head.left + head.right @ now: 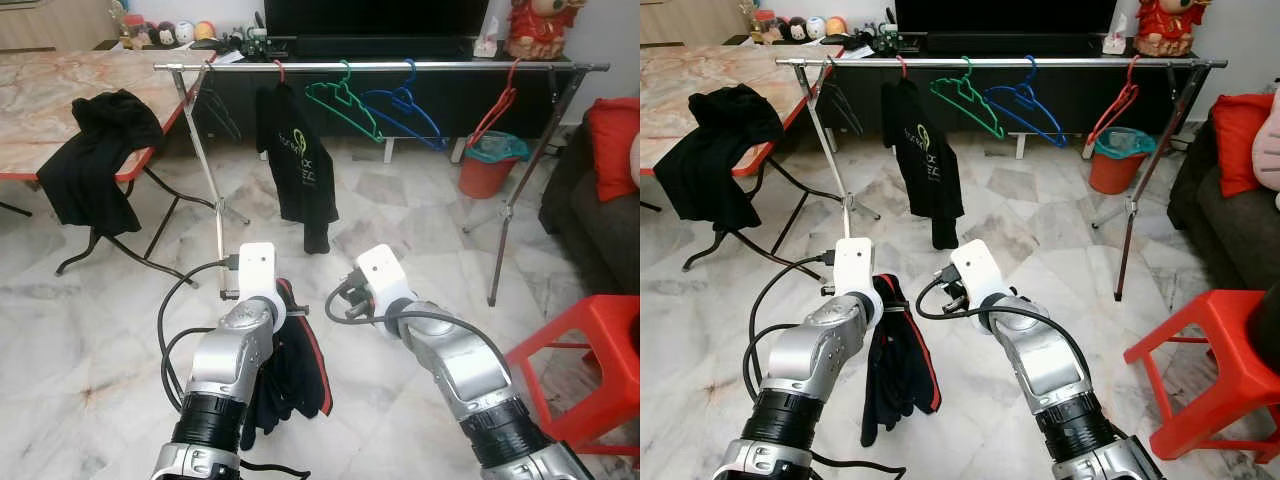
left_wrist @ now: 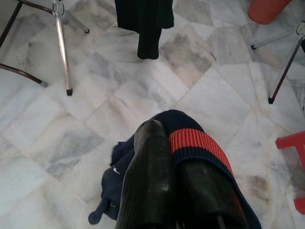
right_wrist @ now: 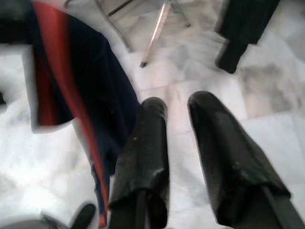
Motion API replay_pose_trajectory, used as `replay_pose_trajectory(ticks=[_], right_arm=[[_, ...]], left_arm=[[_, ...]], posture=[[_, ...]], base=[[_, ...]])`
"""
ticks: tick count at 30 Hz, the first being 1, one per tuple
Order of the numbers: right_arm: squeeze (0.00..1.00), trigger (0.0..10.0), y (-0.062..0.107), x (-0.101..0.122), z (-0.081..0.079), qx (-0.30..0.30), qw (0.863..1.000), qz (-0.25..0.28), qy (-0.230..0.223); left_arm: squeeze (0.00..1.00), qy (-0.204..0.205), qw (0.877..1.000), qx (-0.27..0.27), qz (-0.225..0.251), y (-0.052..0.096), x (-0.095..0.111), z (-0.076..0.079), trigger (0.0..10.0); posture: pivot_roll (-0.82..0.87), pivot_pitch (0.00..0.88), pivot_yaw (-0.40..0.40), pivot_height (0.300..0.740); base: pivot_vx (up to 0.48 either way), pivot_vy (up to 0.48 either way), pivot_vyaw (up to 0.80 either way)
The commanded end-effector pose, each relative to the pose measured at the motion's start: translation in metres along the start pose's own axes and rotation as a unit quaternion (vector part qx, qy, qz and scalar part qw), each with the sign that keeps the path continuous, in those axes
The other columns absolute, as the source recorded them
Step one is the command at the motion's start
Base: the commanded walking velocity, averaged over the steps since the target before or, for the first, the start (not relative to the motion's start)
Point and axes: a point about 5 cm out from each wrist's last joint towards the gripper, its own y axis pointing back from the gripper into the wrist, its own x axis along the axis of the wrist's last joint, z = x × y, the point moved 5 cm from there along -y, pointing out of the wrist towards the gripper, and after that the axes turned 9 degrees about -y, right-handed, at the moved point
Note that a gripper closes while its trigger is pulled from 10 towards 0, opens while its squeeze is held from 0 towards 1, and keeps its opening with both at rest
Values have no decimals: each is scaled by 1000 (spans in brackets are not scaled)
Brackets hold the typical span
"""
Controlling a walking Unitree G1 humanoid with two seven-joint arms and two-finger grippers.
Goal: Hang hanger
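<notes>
Hangers, green (image 1: 345, 100), blue (image 1: 405, 108) and red (image 1: 497, 108), strung along steel clothes rail (image 1: 400, 66), beside black T-shirt (image 1: 295, 160) on its own hanger. Left gripper (image 2: 174, 164) high over marble floor (image 1: 90, 330), fingers clenched on navy garment with red stripe (image 2: 198, 140). Right gripper (image 3: 183, 143) just beside, fingers parted, gripping nothing.
</notes>
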Motion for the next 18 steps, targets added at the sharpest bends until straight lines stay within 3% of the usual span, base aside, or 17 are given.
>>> replay_pose_trajectory(ticks=[1,9,12,18], right_arm=[[0,10000,3,-4,-13,37,999,-11,11],[0,10000,12,-16,-9,47,998,-33,33],[0,10000,15,-19,-14,68,996,-39,34],[0,10000,9,-15,-16,59,998,-17,5]], left_arm=[[0,-7,1000,-5,10,-1,11,1,0],[0,-10,1000,-21,13,-5,25,-3,0],[0,-3,1000,-26,9,-8,29,-3,0],[0,25,998,-61,11,-7,45,9,0]], posture=[[-101,0,24,740],[-104,0,38,740],[-108,0,45,740],[-103,6,49,740]], base=[[0,0,0],[0,0,0],[0,0,0],[0,0,0]])
